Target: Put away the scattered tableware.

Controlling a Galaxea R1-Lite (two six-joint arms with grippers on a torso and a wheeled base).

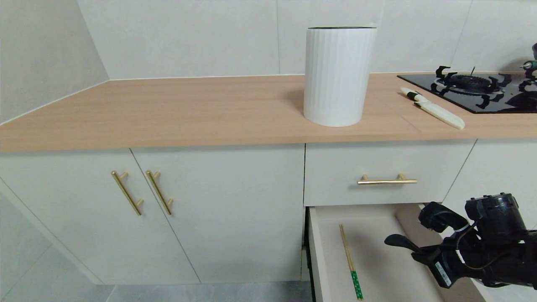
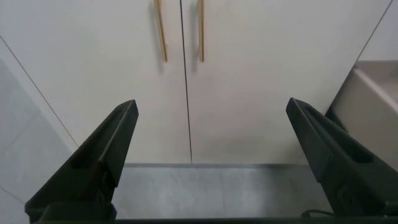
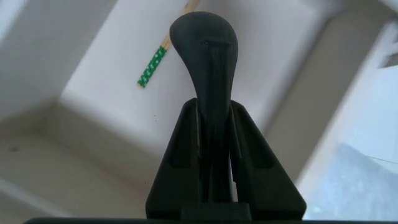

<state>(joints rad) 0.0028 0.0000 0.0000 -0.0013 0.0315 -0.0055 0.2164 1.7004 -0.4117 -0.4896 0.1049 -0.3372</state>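
Right tool, closed on a black spoon, hovered over chopsticks in the open drawer; left tool gaped wide, empty.

On my worktop a tall container stands right of centre. A knife lies just to its right, and the hob sits at the far right. Under the worktop, two cupboard doors are on the left, with a closed drawer to their right. Below it, an open drawer holds chopsticks along its left side, and my right jaws hang to the right of them.
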